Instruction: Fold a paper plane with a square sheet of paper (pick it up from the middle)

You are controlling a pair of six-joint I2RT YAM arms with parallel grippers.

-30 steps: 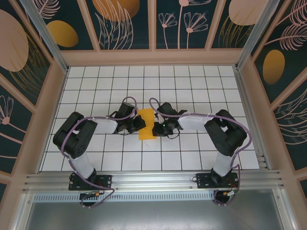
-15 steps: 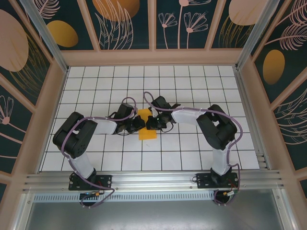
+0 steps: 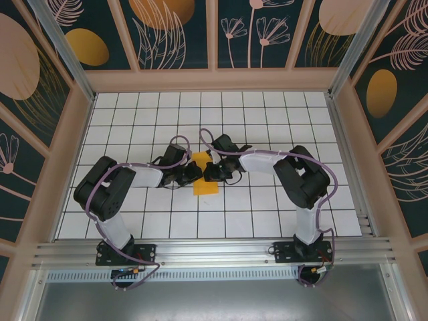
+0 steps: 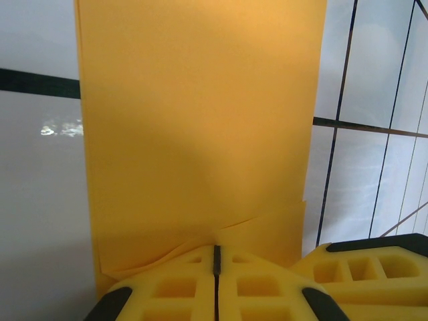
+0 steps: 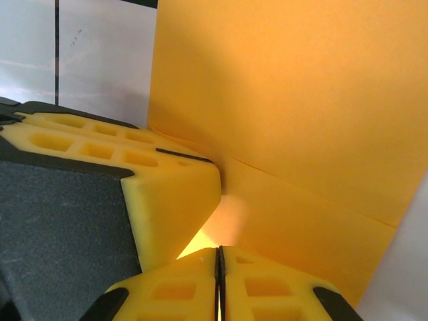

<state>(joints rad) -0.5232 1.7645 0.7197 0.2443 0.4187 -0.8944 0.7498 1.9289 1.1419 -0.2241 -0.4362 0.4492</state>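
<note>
Gridded tabletop (image 3: 267, 127): left fingers (image 4: 194, 271), right fingers (image 5: 241, 271) closed, pressing folded orange paper (image 4: 200, 120).

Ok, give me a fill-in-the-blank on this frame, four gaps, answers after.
1. In the top view the sheet of paper lies between the two ___.
2. In its wrist view the left gripper has its jaws ___ at the paper's puckered edge.
3. The paper lies on a table of white ___.
4. Beside the right gripper, the other yellow foam fingers belong to the ___ arm.
Answers: grippers; shut; tiles; left.
</note>
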